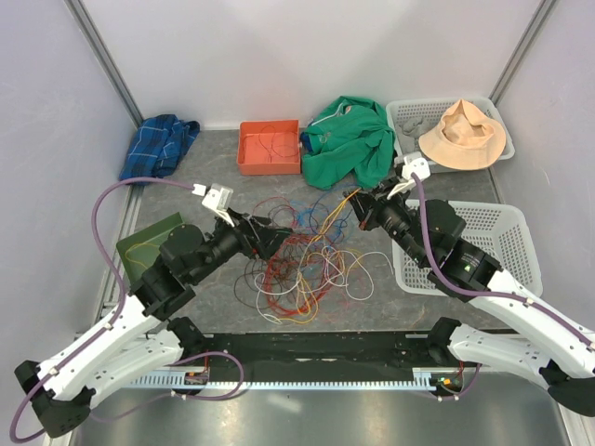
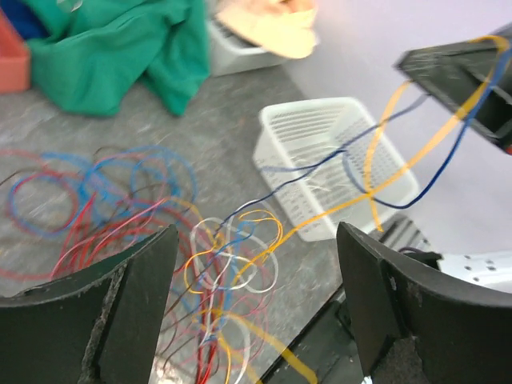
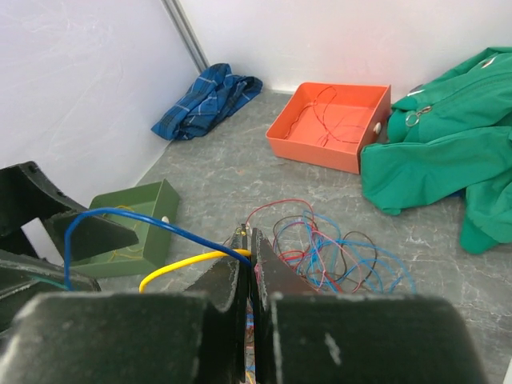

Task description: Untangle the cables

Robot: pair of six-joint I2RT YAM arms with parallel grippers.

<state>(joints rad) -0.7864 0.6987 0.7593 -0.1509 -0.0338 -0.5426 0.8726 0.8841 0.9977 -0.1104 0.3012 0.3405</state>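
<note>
Separating step: the right tool (image 3: pixel 250 240) pinches the yellow and blue cables (image 3: pixel 192 262), raised from the tangle (image 1: pixel 302 265) on the table (image 1: pixel 214 177). The left tool (image 2: pixel 256 264) gapes wide, empty. Next, it probably grips nearer the tangle.

Robot lab cell: white panel walls (image 1: pixel 307 46), alu posts (image 1: pixel 100 56), arms (image 1: pixel 121 334) bolted to bench (image 1: pixel 214 153).

Grey mottled surface (image 1: pixel 390 311), boxed in by plain white walls (image 1: pixel 307 56) at back and both sides. Silver metal posts (image 1: pixel 102 56) at rear corners. Soft even light, no hard shadows.
</note>
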